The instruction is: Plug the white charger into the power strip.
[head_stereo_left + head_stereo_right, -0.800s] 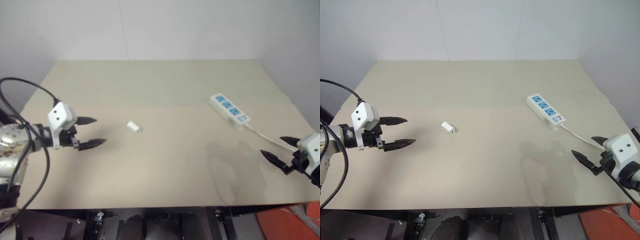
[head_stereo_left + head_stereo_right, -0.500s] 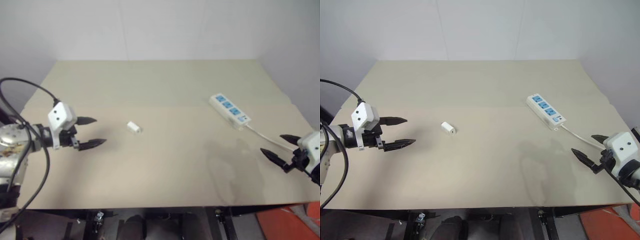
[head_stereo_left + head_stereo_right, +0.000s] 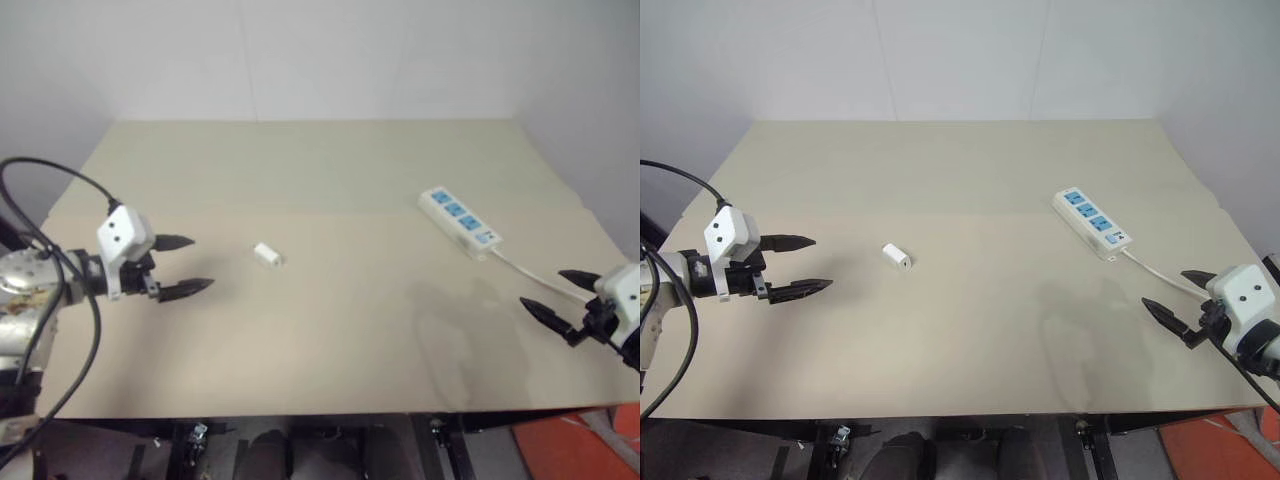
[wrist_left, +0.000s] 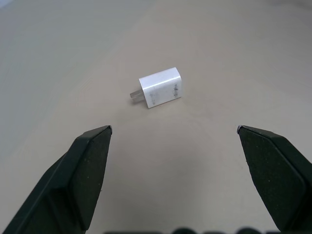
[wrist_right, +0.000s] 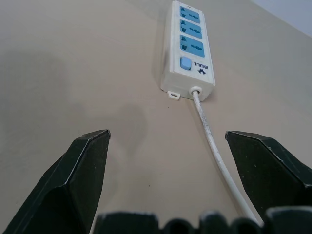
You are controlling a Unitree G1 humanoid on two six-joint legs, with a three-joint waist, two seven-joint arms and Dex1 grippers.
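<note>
Charger (image 3: 896, 256): we find this small white block lying on its side on the tan table (image 3: 960, 180), left of centre, with its two metal prongs exposed at one end. Nothing touches it. The left gripper (image 3: 800, 266) hangs above the table near the left edge, aimed toward the charger but well apart from it, both black fingers (image 4: 90, 161) spread wide and holding nothing. In the left wrist view the charger sits between the lines of the two fingertips, farther out, with bare tabletop separating them.

We find the power strip (image 3: 1091, 223) lying flat at the right side of the table, set at an angle, its three blue sockets facing up and uncovered. Its blue switch (image 5: 185, 63) sits at the near end, where the thin white cord (image 5: 208, 134) leaves and runs toward the near right edge. The right gripper (image 3: 1174, 300) hangs near that edge, just beside the cord, fingers spread wide and empty. Bare tabletop lies between charger and strip.
</note>
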